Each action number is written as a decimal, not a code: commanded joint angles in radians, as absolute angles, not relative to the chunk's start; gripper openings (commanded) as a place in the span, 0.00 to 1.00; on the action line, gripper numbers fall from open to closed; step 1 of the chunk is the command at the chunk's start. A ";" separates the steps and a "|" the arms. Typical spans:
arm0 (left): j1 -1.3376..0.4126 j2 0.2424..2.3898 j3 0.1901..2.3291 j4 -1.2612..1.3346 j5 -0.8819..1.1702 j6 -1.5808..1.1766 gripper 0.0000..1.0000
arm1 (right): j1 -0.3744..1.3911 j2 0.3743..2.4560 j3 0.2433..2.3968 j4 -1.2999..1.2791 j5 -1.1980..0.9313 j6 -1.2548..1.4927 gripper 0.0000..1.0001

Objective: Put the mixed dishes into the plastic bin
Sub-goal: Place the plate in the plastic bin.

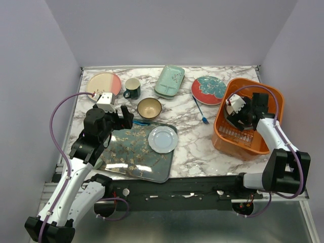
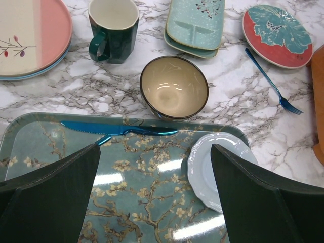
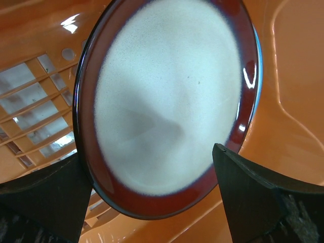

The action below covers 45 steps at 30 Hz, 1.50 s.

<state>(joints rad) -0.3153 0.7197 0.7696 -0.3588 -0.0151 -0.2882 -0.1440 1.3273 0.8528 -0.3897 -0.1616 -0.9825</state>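
Right tool [image 3: 151,152] faces a red-rimmed plate [image 3: 167,96] in the bin [image 3: 293,76], hidden overhead.

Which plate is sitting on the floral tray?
The small pale plate, at the tray's right end; the pink-and-cream plate and teal-and-red plate sit on bare marble.

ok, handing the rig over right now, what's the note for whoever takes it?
Left end effector: open, empty, above the floral tray.
Right end effector: open, inside the orange bin, facing a red-rimmed plate propped on edge there.
Done: that plate is in the bin.
To do: cream-and-pink plate, green mug, brown bowl, mint dish, teal-and-red plate on the table; small pale plate on the tray.
Blue fork on the table, blue knife on the tray.
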 commanded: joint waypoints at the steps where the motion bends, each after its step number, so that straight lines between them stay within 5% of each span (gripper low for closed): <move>1: -0.308 0.706 0.758 -0.333 0.000 -0.284 0.99 | -0.146 1.333 0.900 -0.409 -0.164 -0.957 1.00; 25: -0.262 0.768 0.752 -0.273 0.231 -0.373 0.99 | -0.152 1.108 1.000 -0.649 -0.406 -0.737 1.00; 35: -0.268 0.890 0.640 0.108 0.500 -0.768 0.99 | -0.153 0.979 1.060 -0.654 -0.520 -0.452 1.00; 45: -0.485 1.139 0.808 0.144 0.290 -0.885 0.99 | -0.156 0.925 1.031 -0.552 -0.603 -0.130 1.00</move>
